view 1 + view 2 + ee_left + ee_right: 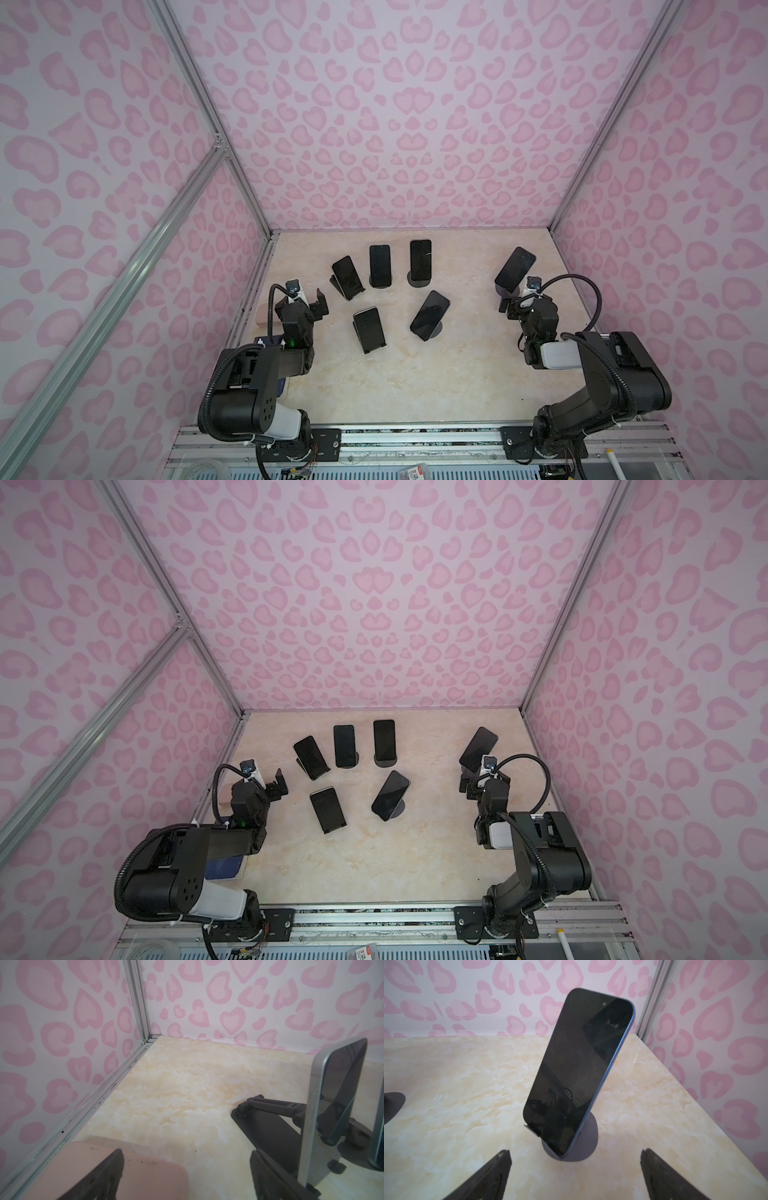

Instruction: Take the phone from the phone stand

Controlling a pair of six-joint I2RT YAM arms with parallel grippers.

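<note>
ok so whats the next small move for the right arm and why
Probably ease the right gripper forward until its open jaws straddle the blue-edged phone, which leans untouched on its round stand straight ahead of it.

Cream marbled table (415, 374), round-based phone stand (583, 1147) propping a dark phone (577, 1068) near its right edge, five more stands (419, 279) with phones mid-table, pink pad (145, 1178) at left edge, dark blue flat thing (222, 866) nearer the front.

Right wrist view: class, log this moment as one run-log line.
right hand: open, facing far-right phone | far-right phone: leaning on round stand, untouched | left hand: open, empty
</note>
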